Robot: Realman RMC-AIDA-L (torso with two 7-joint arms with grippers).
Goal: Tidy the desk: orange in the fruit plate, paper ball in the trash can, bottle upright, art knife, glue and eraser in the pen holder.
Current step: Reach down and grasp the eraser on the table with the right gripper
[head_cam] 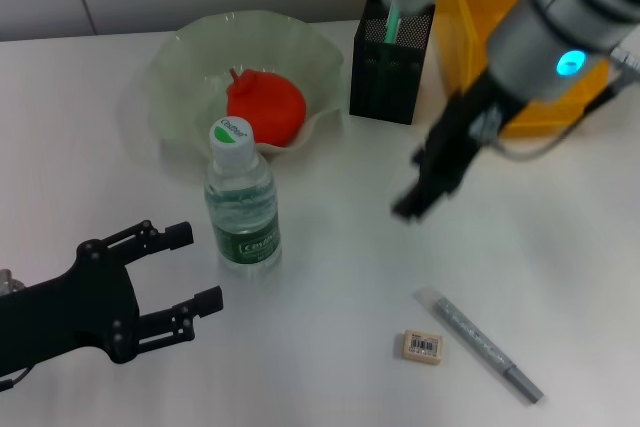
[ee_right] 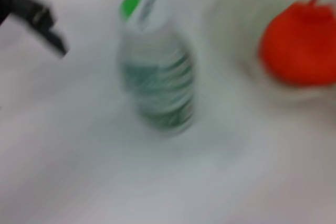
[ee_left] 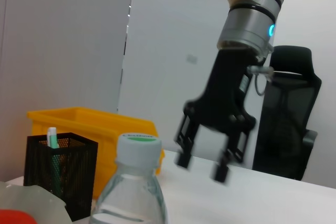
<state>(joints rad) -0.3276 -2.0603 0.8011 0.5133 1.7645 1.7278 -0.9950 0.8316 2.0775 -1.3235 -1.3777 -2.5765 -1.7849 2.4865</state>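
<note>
The small beige eraser with a barcode label (head_cam: 422,346) lay flat on the white desk (head_cam: 330,347), just beside the grey art knife (head_cam: 478,343), both untouched. Well above them hung the right pincer (head_cam: 418,197), black, its fingers (ee_left: 183,159) spread apart and holding nothing. The clear plastic bottle with a green-topped white cap (head_cam: 242,197) stood upright near the left pincer (head_cam: 187,267), which gaped wide and empty. Behind it, the orange (head_cam: 265,106) sat in the pale green fruit plate (head_cam: 190,67).

Both tools (head_cam: 188,265) (head_cam: 420,192) open, apart
</note>
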